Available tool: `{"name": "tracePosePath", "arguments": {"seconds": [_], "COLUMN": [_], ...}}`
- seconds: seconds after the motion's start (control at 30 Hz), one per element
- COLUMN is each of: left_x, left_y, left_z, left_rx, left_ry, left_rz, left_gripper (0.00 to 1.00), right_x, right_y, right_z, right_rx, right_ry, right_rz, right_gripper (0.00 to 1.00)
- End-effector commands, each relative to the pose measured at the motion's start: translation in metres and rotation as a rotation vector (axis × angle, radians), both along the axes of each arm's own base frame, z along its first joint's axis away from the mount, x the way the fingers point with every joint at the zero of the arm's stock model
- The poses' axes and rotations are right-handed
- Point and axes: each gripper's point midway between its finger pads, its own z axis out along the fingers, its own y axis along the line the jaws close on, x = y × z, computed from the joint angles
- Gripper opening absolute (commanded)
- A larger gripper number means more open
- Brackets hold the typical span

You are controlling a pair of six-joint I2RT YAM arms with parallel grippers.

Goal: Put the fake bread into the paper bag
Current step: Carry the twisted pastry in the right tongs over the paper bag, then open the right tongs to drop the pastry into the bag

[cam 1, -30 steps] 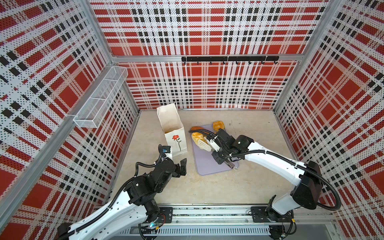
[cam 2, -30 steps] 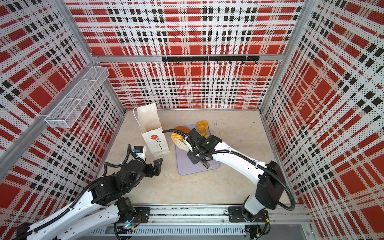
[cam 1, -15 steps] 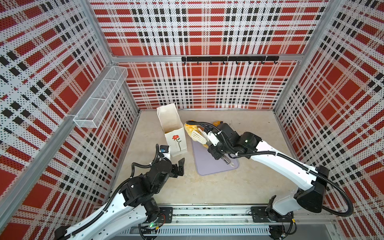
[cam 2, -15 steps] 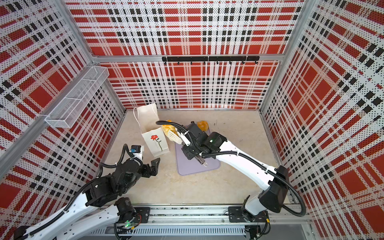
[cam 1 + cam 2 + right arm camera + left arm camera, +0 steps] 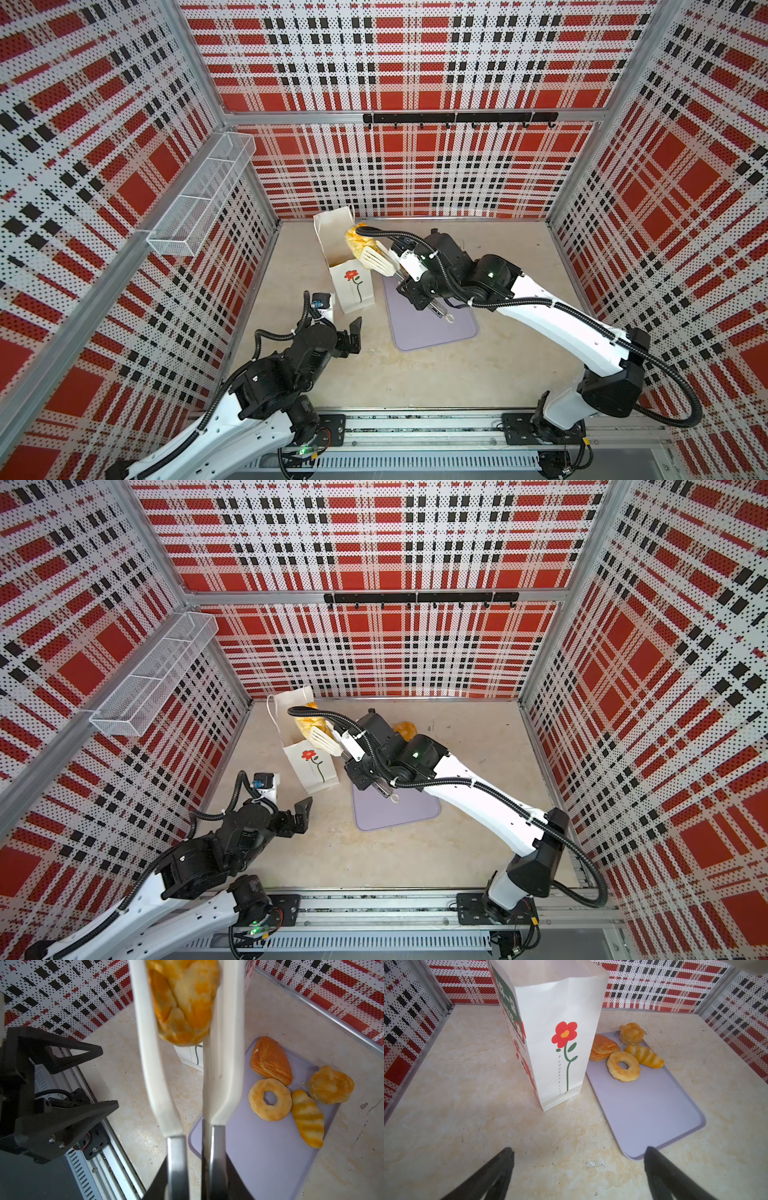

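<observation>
The white paper bag (image 5: pixel 351 286) (image 5: pixel 311 771) (image 5: pixel 556 1043) with its red flower stands upright and open beside the lilac tray (image 5: pixel 654 1109). My right gripper (image 5: pixel 409 276) (image 5: pixel 195 1178) is shut on white-tipped tongs (image 5: pixel 376 259) (image 5: pixel 326 739) (image 5: pixel 218 1064). The tongs pinch one golden fake bread (image 5: pixel 358 243) (image 5: pixel 306 723) (image 5: pixel 182 1001) over the bag's mouth. On the tray lie a ring doughnut (image 5: pixel 623 1066) (image 5: pixel 270 1099), a striped croissant (image 5: pixel 644 1056) (image 5: pixel 308 1118), a flaky square (image 5: pixel 603 1047) and a round bun (image 5: pixel 632 1033) (image 5: pixel 405 728). My left gripper (image 5: pixel 347 328) (image 5: pixel 579 1149) is open and empty, near the bag's front.
A wire basket (image 5: pixel 203 195) hangs on the left wall and a black hook rail (image 5: pixel 457 118) on the back wall. Plaid walls close in three sides. The arms' base rail (image 5: pixel 415 428) runs along the front edge.
My right gripper has carried the tongs and the bread up and left, from above the tray to over the bag's mouth. The left arm has drawn back a little.
</observation>
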Motion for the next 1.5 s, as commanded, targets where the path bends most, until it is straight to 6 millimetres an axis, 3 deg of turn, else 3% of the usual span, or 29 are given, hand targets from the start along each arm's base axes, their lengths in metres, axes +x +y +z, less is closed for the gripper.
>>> {"name": "tracePosePath", "arguments": {"seconds": [0.0,0.5,1.07,1.3,1.47], "left_x": [0.000,-0.001,-0.001,-0.001,-0.002], "left_y": [0.010,0.014,0.015,0.014,0.013], "left_z": [0.011,0.006,0.001,0.000,-0.001], "left_rx": [0.001,-0.002,0.000,-0.001,-0.003], "left_ry": [-0.023,-0.016,-0.003,0.002,0.006], "left_rz": [0.034,0.051,0.055,0.054,0.050], "left_gripper": [0.99,0.99,0.99,0.99,0.99], "right_x": [0.007,0.041,0.077,0.082,0.085], "right_y": [0.025,0.058,0.060,0.060,0.060], "right_z": [0.025,0.022,0.002,-0.003,-0.003], "right_rx": [0.077,0.044,-0.035,-0.051,-0.062], "right_ry": [-0.056,-0.099,-0.090,-0.081,-0.080], "right_rz": [0.048,0.042,-0.009,-0.017,-0.021], "right_gripper": [0.30,0.31,0.33,0.39,0.52]}}
